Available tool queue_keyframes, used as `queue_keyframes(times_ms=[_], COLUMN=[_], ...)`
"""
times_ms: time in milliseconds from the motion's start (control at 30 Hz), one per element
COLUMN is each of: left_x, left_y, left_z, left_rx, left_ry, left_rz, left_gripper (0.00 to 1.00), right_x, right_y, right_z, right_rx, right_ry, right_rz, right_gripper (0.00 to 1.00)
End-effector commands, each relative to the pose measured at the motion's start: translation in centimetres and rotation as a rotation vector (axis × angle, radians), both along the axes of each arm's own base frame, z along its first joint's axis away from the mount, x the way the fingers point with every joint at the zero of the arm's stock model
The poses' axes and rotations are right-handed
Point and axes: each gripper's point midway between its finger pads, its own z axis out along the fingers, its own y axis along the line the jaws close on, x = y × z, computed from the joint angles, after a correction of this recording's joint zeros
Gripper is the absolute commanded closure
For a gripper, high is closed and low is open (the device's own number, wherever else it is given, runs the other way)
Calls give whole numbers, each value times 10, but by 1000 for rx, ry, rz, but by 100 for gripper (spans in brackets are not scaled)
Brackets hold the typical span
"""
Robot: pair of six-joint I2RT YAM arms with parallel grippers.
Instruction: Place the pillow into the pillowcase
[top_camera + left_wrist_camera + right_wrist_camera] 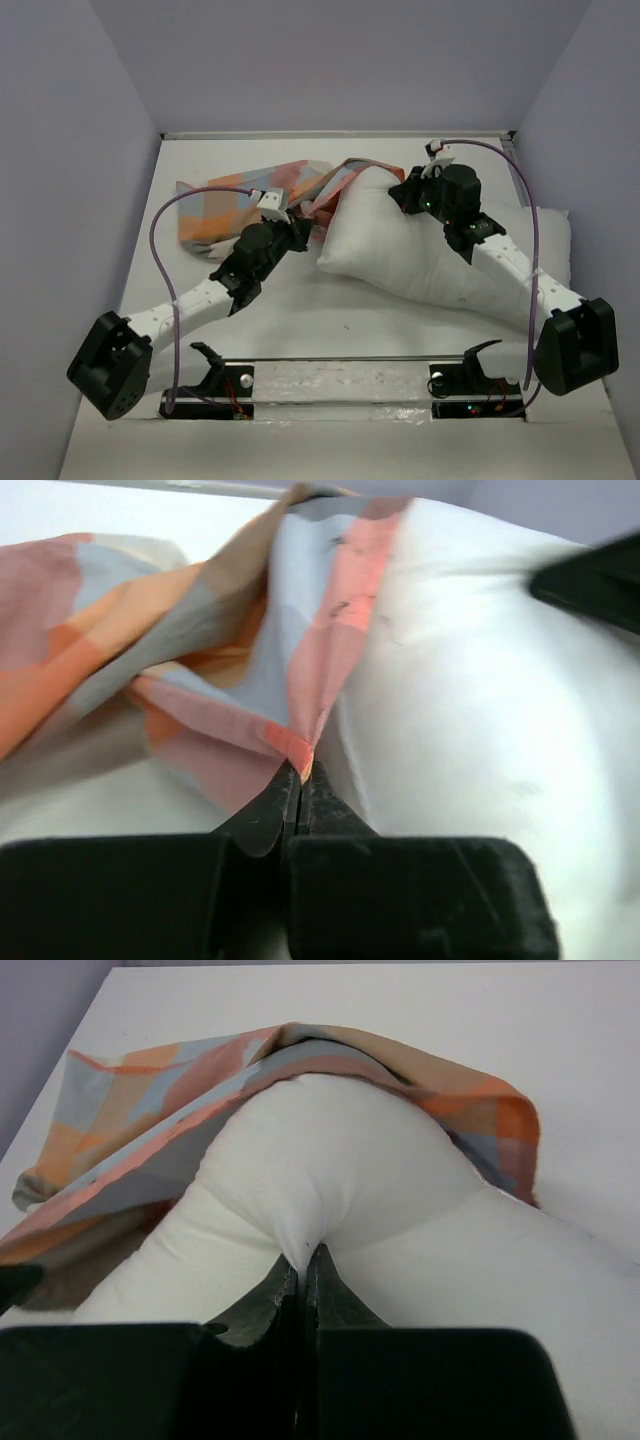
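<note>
L gripper (300, 772) jaws pinch pillowcase (225, 208) edge, w/ pillow (420, 258) just beside. R gripper (303, 1255) jaws clamp a pillow fold; its far end looks tucked under pillowcase mouth, mid table (330, 320).

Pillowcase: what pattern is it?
The pillowcase has large orange, grey-blue and cream checks; left wrist view shows it best.

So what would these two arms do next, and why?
Probably the right gripper pushes the pillow a little deeper while the left gripper holds the pillowcase hem. Both are pinched shut on fabric, and only the pillow's tip sits under the checked opening.
</note>
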Motion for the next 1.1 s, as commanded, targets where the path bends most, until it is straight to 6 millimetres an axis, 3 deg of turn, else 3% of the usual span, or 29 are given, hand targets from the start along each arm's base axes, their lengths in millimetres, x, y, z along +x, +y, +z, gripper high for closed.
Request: queue_keyframes(times_ms=[0,100,233,400,500,533,567,700,767,833,867,967,1000,1067], left_x=[-51,-78,-103,-127,-124,-122,-123,-138,-140,-144,-144,-146,-149,-153], left_y=[-23,-28,-35,-52,-55,-56,-58,-76,-73,-63,-53,-41,-38,-45], left_z=[26,15,6,9,16,19,21,30,38,64,89,114,132,137], left_rx=[-94,-77,-87,-100,-112,-123,-135,-149,-150,-202,-247,-277,-306,-297], left_ry=[-50,-12,10,1,-20,-23,-28,-36,-40,-76,-114,-149,-174,-167], left_rz=[-146,-200,-252,-307,-291,-281,-288,-362,-355,-344,-319,-298,-307,-346], left_gripper=[100,100,100,100,100,100,100,100,100,100,100,100,100,100], right_x=[40,50,58,72,66,54,48,53,57,57,55,56,58,62], right_y=[-25,-48,-60,-66,-33,-12,-6,-23,-30,-38,-41,-46,-46,-42], right_z=[82,101,116,100,81,62,56,46,49,52,53,50,48,53], right_rx=[38,63,87,69,87,60,45,-44,-86,-121,-117,-151,-160,-140], right_ry=[-235,-251,-247,-204,-159,-134,-138,-172,-188,-208,-226,-238,-233,-232], right_rz=[-210,-363,-468,-578,-468,-432,-432,-575,-610,-641,-650,-673,-675,-678], right_gripper=[100,100,100,100,100,100,100,100,100,100,100,100,100,100])
